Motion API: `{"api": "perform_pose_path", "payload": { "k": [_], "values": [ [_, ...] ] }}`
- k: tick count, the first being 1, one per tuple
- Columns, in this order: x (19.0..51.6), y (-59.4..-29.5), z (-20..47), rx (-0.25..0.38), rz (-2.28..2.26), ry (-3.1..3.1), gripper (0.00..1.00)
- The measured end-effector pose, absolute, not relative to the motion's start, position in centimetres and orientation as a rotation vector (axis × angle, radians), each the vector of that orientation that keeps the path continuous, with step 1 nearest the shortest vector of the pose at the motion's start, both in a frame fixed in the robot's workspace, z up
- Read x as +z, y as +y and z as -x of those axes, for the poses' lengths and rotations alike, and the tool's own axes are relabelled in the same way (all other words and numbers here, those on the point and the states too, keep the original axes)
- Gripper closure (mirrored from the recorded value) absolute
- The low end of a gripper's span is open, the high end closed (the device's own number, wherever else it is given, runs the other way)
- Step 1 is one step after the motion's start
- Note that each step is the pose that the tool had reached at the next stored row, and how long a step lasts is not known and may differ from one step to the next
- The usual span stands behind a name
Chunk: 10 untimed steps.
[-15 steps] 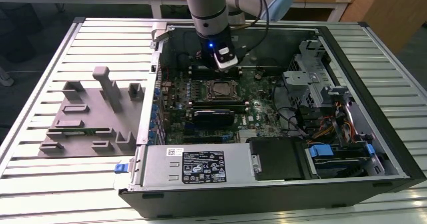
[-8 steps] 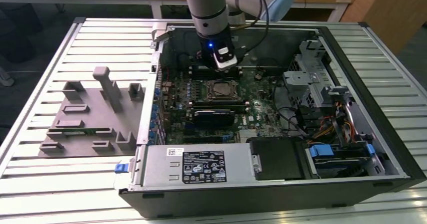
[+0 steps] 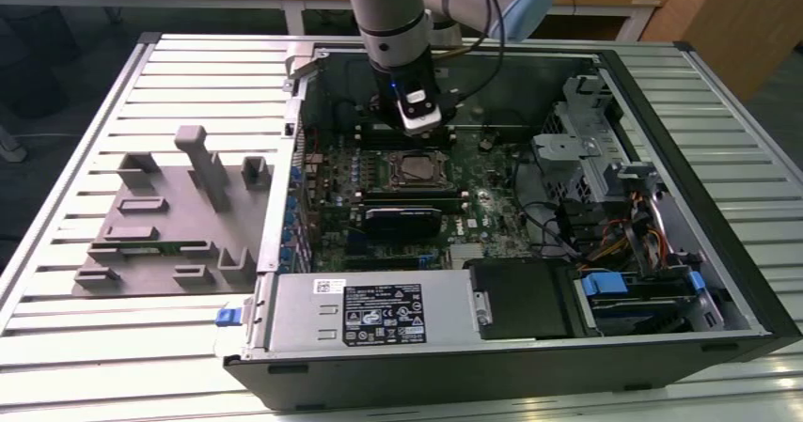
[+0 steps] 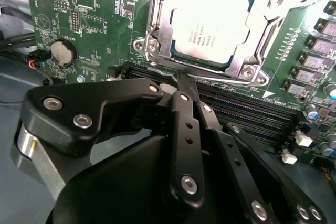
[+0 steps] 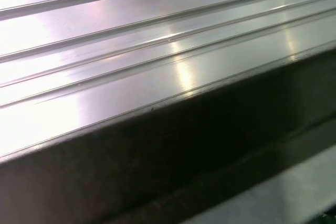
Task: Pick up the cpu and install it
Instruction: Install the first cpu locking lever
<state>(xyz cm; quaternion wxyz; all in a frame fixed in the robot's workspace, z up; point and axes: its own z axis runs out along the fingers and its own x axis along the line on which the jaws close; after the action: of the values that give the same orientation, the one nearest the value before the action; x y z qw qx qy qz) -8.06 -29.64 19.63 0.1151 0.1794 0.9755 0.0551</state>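
Chip seated: the cpu [image 4: 212, 22] lies flat inside its metal socket frame [image 4: 157, 30] at the top of the second wrist view, so installation looks done. Just below it, the gripper [image 4: 185, 83] has its fingers pressed together, holding nothing.

1 cpu [image 4: 210, 22], 1 gripper [image 4: 184, 85], 1 computer case [image 3: 702, 159], 1 motherboard [image 4: 94, 3]

Cpu [image 4: 210, 22] seated in socket; jaws closed, empty.

cpu [image 4: 211, 22] in socket [image 4: 157, 24] | hand [image 4: 185, 85] beside socket
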Motion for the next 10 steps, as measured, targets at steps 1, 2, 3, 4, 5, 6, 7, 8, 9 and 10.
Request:
{"api": "perform_pose_path", "payload": {
  "k": [1,2,3,4,5,6,7,8,9,10],
  "values": [
    [19.61,-29.61,8.09,0.161,-0.530,2.858,0.89],
    [19.60,-29.59,8.11,0.161,-0.534,2.857,0.89],
    [19.58,-29.58,8.13,0.160,-0.537,2.856,0.89],
    [19.57,-29.58,8.14,0.159,-0.541,2.855,0.89],
    [19.53,-29.57,8.13,0.159,-0.546,2.854,0.89],
    [19.48,-29.57,8.14,0.158,-0.551,2.853,0.89],
    [19.44,-29.57,8.14,0.158,-0.557,2.852,0.89],
    [19.42,-29.57,8.14,0.157,-0.560,2.851,0.89],
    [19.41,-29.58,8.14,0.157,-0.563,2.850,0.89],
    [19.38,-29.57,8.14,0.156,-0.566,2.850,0.89]
  ]
}}
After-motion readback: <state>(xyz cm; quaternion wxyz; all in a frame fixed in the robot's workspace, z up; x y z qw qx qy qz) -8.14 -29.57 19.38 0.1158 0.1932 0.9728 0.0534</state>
